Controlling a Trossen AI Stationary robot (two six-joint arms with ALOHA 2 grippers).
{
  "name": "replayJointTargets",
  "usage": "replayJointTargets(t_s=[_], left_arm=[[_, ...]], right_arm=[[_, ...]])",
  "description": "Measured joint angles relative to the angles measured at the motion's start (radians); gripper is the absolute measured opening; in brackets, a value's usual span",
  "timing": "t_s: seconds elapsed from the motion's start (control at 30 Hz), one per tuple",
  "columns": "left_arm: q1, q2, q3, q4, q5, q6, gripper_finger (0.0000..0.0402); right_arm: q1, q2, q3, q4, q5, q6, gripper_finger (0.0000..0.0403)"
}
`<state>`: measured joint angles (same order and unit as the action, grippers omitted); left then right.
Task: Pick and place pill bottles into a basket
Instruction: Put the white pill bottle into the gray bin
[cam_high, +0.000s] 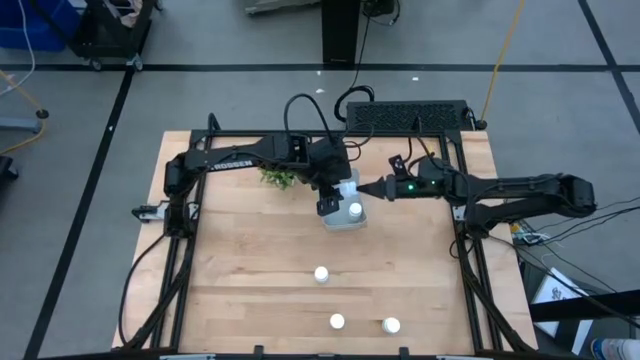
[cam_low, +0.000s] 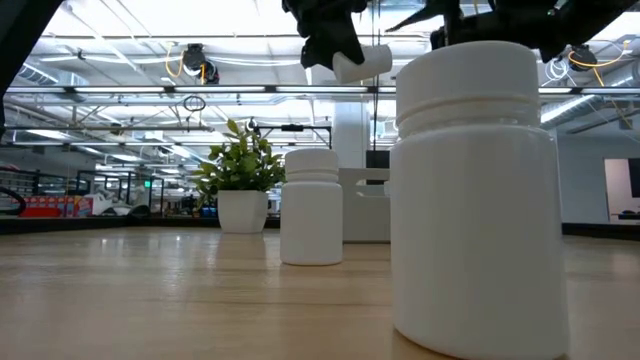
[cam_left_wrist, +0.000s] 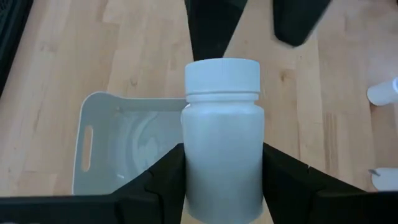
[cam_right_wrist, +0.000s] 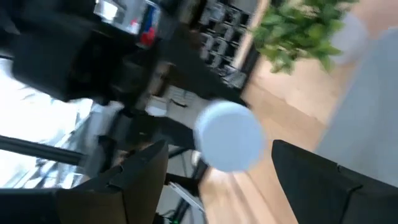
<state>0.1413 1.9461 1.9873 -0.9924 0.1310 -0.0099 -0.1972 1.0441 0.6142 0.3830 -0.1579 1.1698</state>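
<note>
My left gripper is shut on a white pill bottle and holds it above the pale blue-grey basket, which stands on the table next to the green plant. In the low view the held bottle shows high over the table. My right gripper is open, just to the right of the basket, and points at the held bottle's cap. Three more bottles stand upright on the table nearer the front: one in the middle, two near the front edge. My left gripper pinches the bottle's body, below the cap, between its two fingers, one on each side. The cap end points sideways, toward my right gripper. The bottle is lifted clear above the basket and lies nearly on its side.
The plant in its white pot stands to the left of the basket. A black box lies at the table's far edge. Bare wood lies at the near left. In the low view one bottle stands close to the camera.
</note>
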Motion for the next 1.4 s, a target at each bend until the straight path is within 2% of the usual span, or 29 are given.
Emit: replayJointTargets(t_s=[0.27, 0.47, 0.6, 0.8, 0.93, 1.03, 1.17, 1.33, 1.4], left_arm=[[0.0, 0.0, 0.0, 0.001, 0.0, 0.0, 0.0187], [0.0, -0.001, 0.0, -0.002, 0.0, 0.002, 0.018], [0.0, -0.001, 0.0, -0.001, -0.001, 0.002, 0.019], [0.0, -0.001, 0.0, -0.001, 0.001, 0.004, 0.0187], [0.0, -0.001, 0.0, 0.0, -0.006, 0.003, 0.0188], [0.001, -0.001, 0.0, -0.012, -0.056, -0.016, 0.021], [0.025, -0.001, 0.0, -0.115, -0.084, -0.045, 0.0253], [0.043, 0.0, 0.0, -0.254, -0.232, -0.05, 0.0303], [0.043, -0.011, -0.001, -0.274, -0.241, -0.07, 0.032]], right_arm=[[-0.019, 0.081, 0.0, 0.104, -0.056, 0.023, 0.0288], [-0.02, 0.114, 0.0, 0.175, -0.08, 0.049, 0.0273], [-0.025, 0.112, 0.0, 0.149, -0.08, 0.041, 0.024], [-0.027, 0.113, 0.0, 0.141, -0.096, 0.037, 0.0156], [-0.032, 0.113, 0.0, 0.142, -0.105, 0.028, 0.015], [-0.033, 0.113, 0.0, 0.142, -0.101, 0.018, 0.015], [-0.034, 0.113, 0.0, 0.135, -0.093, 0.018, 0.015], [-0.047, 0.1, 0.002, 0.114, -0.124, 0.016, 0.015], [-0.056, 0.092, 0.002, 0.09, -0.119, 0.016, 0.015]])
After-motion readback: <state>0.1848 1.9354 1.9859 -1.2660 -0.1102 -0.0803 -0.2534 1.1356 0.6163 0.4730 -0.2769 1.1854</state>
